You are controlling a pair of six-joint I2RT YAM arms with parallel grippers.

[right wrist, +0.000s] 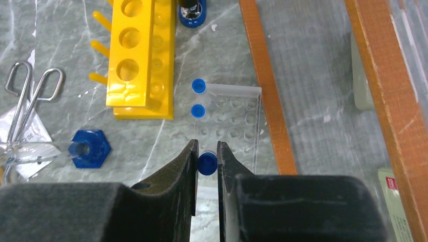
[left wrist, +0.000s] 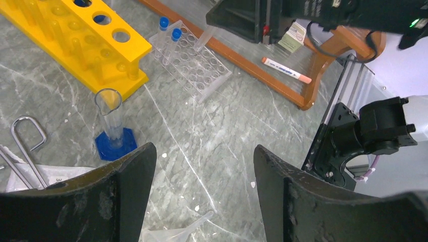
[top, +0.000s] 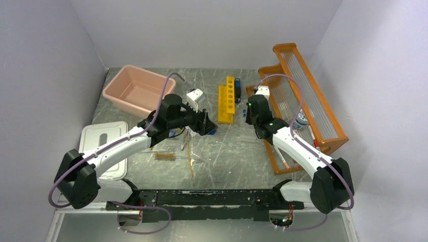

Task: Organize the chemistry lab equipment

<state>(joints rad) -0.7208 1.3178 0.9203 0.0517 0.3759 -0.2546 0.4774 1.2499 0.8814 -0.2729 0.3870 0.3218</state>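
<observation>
The right claw [right wrist: 207, 154] pinches a blue-capped tube [right wrist: 207, 164] over the clear rack [right wrist: 237, 118], likely to slot it in. The left claw [left wrist: 203, 161] hangs spread, empty.

- Blue-capped tube [right wrist: 207, 164]: clear, pinched at its cap between the right gripper's [right wrist: 208, 147] fingers, right of the worktop's centre.
- Two more capped tubes [right wrist: 198, 110]: just beyond it, toward the far edge.
- Metal crucible tongs: flat near the centre, arms over the crumpled white packet [right wrist: 20, 146].
- Measuring cylinder [left wrist: 112, 126]: clear, blue hexagonal foot, upright beside the tongs.
- Wire tube brush [top: 164, 156]: flat, left of centre, toward the near edge.
- Amber tubing [top: 191, 156]: thin strand running toward the near edge.
</observation>
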